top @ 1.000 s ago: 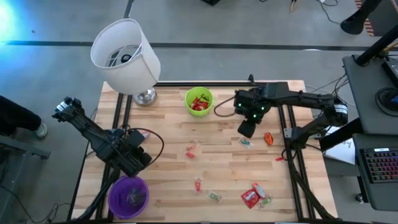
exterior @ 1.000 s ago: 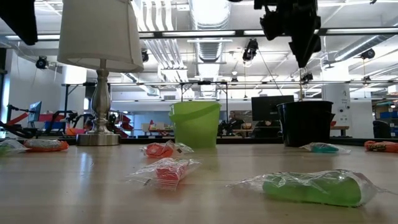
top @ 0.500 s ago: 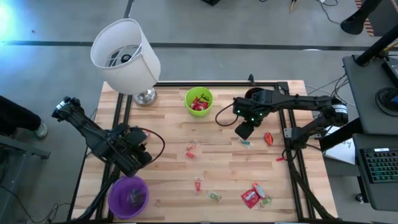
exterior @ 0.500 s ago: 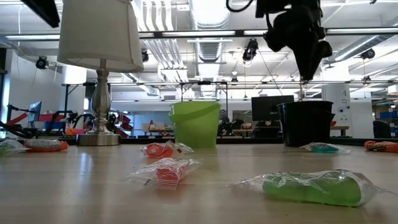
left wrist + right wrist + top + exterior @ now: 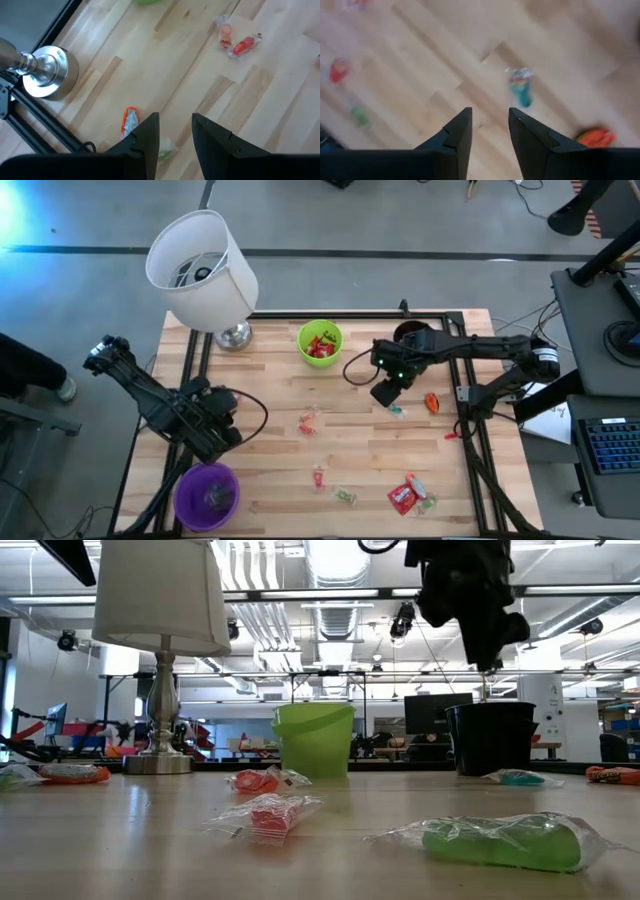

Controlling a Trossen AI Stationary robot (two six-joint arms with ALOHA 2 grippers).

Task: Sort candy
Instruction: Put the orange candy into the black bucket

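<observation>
I had the right gripper (image 5: pixel 385 392) hanging above the worktop (image 5: pixel 270 385), just beside a teal sweet (image 5: pixel 397 411); in its wrist view that sweet (image 5: pixel 521 87) lay beyond the fingertips, the jaws standing a narrow gap apart with nothing between them. An orange sweet (image 5: pixel 431 402) lay near it by the right rail. The left gripper (image 5: pixel 222 425) waited over the left side behind the purple cup (image 5: pixel 207 496), its jaws likewise a little apart and empty. The rest of the candy was scattered: a red pair (image 5: pixel 308 421) at mid-worktop, one red piece (image 5: pixel 319 476), a green one (image 5: pixel 345 496), and a flat red packet (image 5: pixel 403 496) toward the front right. The green cup (image 5: pixel 320 344) by the lamp (image 5: pixel 203 272) held red pieces, and the black cup (image 5: pixel 490 738) stood behind the right arm.
</observation>
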